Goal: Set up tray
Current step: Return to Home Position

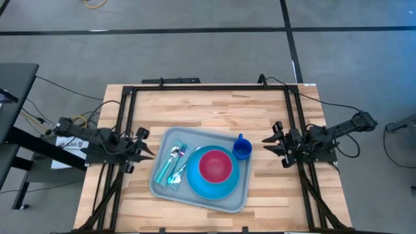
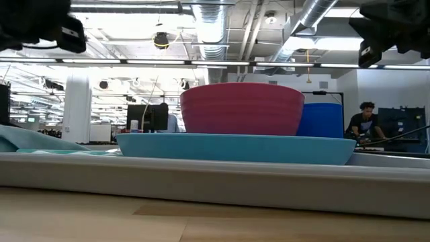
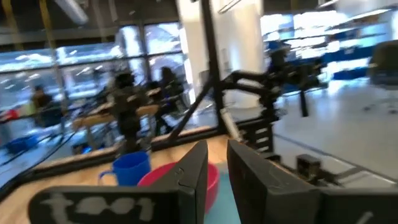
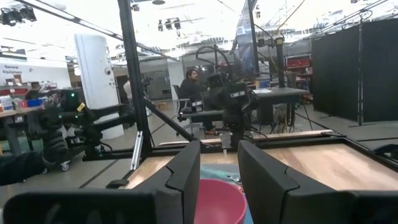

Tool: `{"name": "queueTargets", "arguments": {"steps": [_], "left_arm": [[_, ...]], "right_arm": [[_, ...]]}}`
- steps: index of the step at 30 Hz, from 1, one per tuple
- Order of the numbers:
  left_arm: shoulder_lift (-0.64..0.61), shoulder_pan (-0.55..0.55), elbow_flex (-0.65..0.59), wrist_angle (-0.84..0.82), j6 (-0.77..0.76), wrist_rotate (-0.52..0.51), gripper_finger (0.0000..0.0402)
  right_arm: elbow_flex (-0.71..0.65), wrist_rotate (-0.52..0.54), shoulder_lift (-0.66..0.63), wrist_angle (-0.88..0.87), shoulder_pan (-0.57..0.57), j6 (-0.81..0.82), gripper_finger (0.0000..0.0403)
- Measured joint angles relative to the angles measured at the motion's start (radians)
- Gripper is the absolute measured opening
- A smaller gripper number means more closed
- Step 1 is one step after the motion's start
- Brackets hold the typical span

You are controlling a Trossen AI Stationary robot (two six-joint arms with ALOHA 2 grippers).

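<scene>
Stage: late. By the look of it the setting is complete and only the arms' retreat to rest is left.
Tray (image 1: 198,138): at mid-table on the wooden table (image 1: 195,104), slightly skewed to its edges. It is a flat grey-blue plastic rectangle with rounded corners and a low rim, which the low view shows as a smooth matte band.
Plate (image 1: 201,188): round, bright blue and glossy, lying on the tray's right half.
Bowl (image 1: 215,165): pink-red with faint horizontal ridges on its wall, seated in the plate.
Cup (image 1: 242,149): small, blue, with a handle, at the tray's far right corner just beside the plate.
Napkin (image 1: 160,175): light teal and folded, lying flat on the tray's left half.
Cutlery (image 1: 175,159): pieces lying side by side on the napkin, with pale heads and blue handles; the exact count is too small to tell.
Left gripper (image 1: 151,144): raised off the table just left of the tray, fingers parted and empty.
Right gripper (image 1: 268,144): raised just right of the cup, fingers parted and empty.
Left to do: nothing on the tray appears to be missing; judged remaining is the homing of both arms.
</scene>
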Motion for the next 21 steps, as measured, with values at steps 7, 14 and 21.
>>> {"name": "queueTargets", "arguments": {"steps": [7,14,21], "left_arm": [[-0.001,0.086,-0.001,-0.008,0.021,0.069,0.0051],[0.021,0.096,0.0,-0.158,-0.042,-0.006,0.0051],[0.035,0.096,0.0,-0.162,-0.042,-0.006,0.0051]], "right_arm": [[0.0,0.0,0.0,-0.004,0.0,0.0,0.0102],[0.0,0.0,0.0,-0.005,0.0,0.0,0.0102],[0.0,0.0,0.0,-0.024,0.0,0.0,0.0102]]}}
